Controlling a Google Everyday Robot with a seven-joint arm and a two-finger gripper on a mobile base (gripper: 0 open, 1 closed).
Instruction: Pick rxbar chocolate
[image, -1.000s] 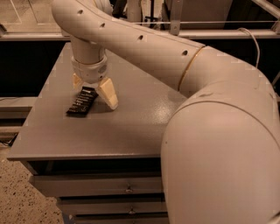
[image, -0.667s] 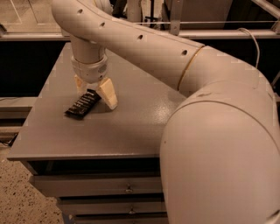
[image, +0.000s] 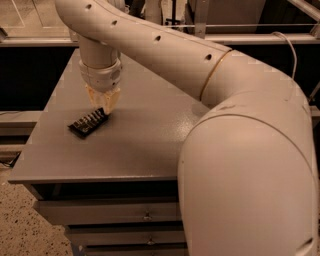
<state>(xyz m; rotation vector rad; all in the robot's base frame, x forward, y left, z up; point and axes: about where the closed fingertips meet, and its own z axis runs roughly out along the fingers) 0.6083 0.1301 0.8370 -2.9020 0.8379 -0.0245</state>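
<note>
— That big cream arm (image: 165, 45) fills the right side of the room from here. It reaches across to the far left of the grey table (image: 150, 145), the one with drawers (image: 145, 216) beneath it.

— Where's the gripper (image: 103, 102)?

— It's pointing straight down over the left part of the tabletop, right at the rxbar chocolate (image: 89, 121).

— Has it got hold of it?

— It's closed. The bar looks to be lying flat on the table.

— How does the bar lie from it?

— The long axis runs from near-left to far-right, and the gripper sits at the far-right end. Most of the wrapper stretches away toward the near left. I'd say any grasp has to take that far end, across the narrow width.

— Can you read the label?

— There are rows of white print on black, but I can't make out a single word.
</note>
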